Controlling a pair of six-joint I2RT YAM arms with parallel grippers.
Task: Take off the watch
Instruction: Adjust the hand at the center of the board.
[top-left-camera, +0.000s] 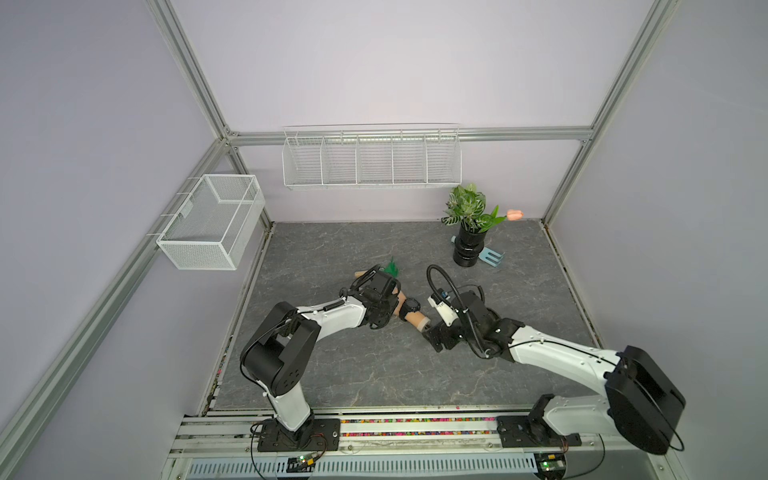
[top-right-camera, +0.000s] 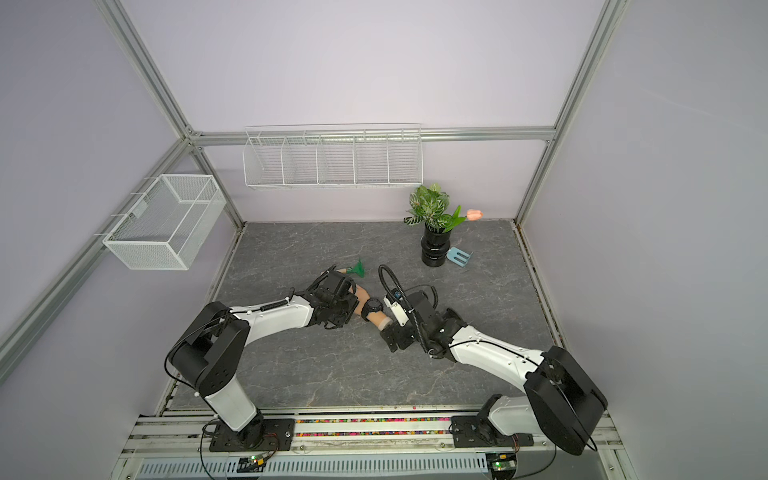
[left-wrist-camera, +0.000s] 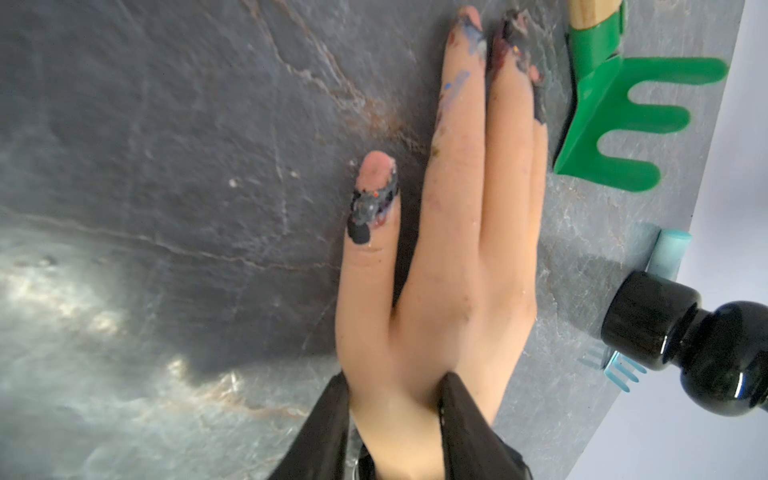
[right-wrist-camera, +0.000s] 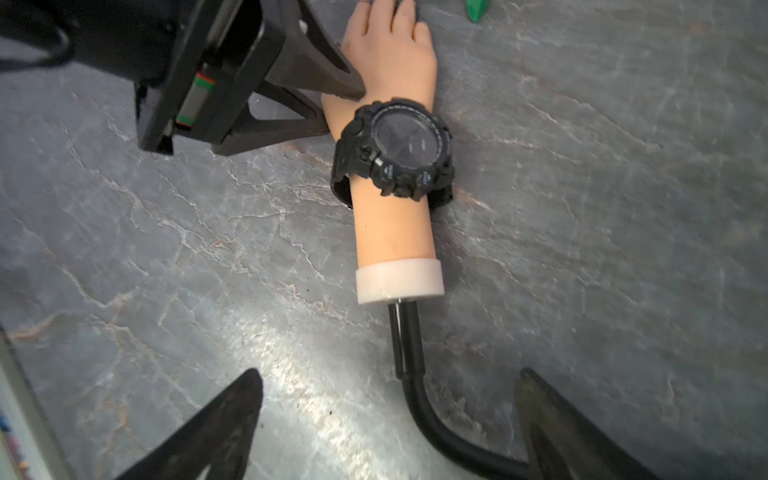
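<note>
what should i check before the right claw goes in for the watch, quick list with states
1. watch sits around the wrist of the mannequin hand, face up: ok
2. left claw touches both sides of the hand: not ok, one finger is over its back
3. Left grip firm enough to hold against a pull: cannot tell
4. right claw open wide, short of the watch: ok
5. How the watch is fastened: cannot tell, underside hidden
6. black stalk clear of the right claw: not ok, it runs between the fingers

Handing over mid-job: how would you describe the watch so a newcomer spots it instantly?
Near the middle of the dark grey marbled tabletop lies a flesh-coloured mannequin hand with its forearm. The chunky all-black wristwatch is strapped around its wrist, dial facing up. Unlike the plain black gooseneck stalk curving from the forearm's end, it has a round face and side buttons.
</note>
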